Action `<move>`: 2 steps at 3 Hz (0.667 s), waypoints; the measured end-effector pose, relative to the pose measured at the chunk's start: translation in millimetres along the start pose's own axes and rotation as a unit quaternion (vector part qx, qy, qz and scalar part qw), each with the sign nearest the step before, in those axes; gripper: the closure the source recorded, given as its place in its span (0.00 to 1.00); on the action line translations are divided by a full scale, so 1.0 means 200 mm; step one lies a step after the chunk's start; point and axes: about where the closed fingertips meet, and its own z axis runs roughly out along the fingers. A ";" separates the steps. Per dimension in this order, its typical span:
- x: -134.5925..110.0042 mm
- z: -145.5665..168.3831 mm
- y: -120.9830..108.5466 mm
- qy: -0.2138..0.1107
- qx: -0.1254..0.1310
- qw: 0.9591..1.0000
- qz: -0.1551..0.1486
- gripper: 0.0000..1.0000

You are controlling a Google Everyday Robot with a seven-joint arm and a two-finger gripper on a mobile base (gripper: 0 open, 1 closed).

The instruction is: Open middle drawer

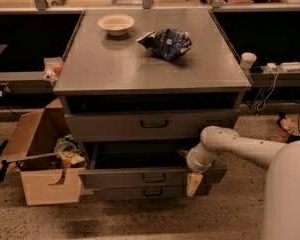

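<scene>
Middle drawer [120,177] stands well out from the cabinet [140,66], its dark tray open to view and its small loop handle at the centre of the front. We see the gripper [191,180] at the right part of that front panel, right of the handle, with its pale tip hanging down over the panel's face. It looks to be touching the panel. The gripper is open. The white arm [240,146] comes in from the right and bends down to it.

Just below the gripper is the bottom drawer [125,192], its front sitting further back than the middle one. Above and behind the gripper is the top drawer [115,125], with a dark gap over it.

Far above the gripper, on the cabinet's flat top, a white bowl [116,23] sits to the left and a crumpled blue bag [166,43] nearer the middle, the two apart. Well left of the gripper, an open cardboard box [45,184] stands on the floor, just beside the middle drawer's left end.
</scene>
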 end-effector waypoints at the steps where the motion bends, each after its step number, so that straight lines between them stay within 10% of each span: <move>1: 0.00 0.05 0.12 0.012 -0.025 1.000 -0.004 0.00; 2: 0.00 0.08 0.24 0.018 -0.047 0.999 -0.003 0.18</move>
